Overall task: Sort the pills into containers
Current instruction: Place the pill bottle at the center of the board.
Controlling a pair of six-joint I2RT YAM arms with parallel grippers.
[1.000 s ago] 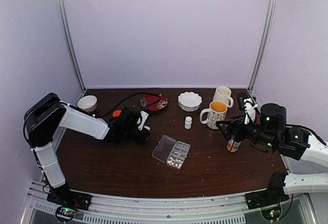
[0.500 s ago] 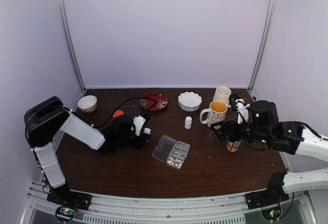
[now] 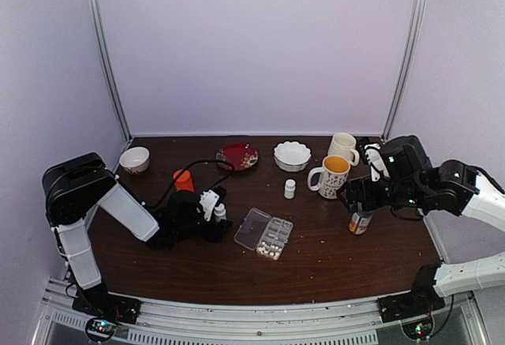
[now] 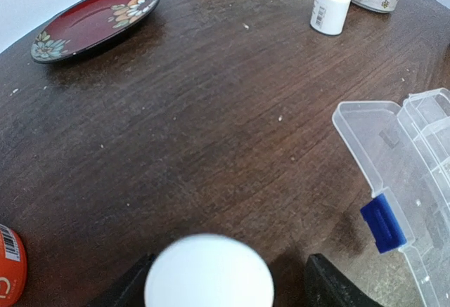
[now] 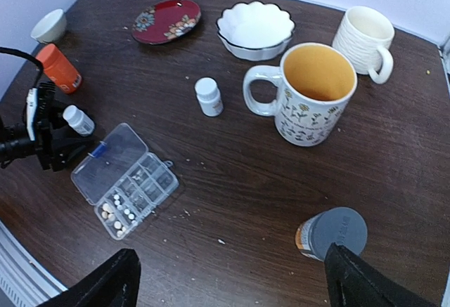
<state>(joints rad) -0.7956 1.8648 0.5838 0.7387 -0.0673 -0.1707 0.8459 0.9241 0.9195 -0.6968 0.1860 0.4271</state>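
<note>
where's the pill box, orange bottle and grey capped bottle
pill box (image 5: 109,161): right wrist view, on its open lid
orange bottle (image 5: 60,72): right wrist view, on its body
grey-capped bottle (image 5: 340,229): right wrist view, on its cap

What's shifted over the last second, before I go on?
The left end effector slid nearer and lower, toward the pill box, and the small white-capped bottle at its tip came along. The right end effector stayed above the grey-capped bottle, which stands where it was. The pill box did not move.
</note>
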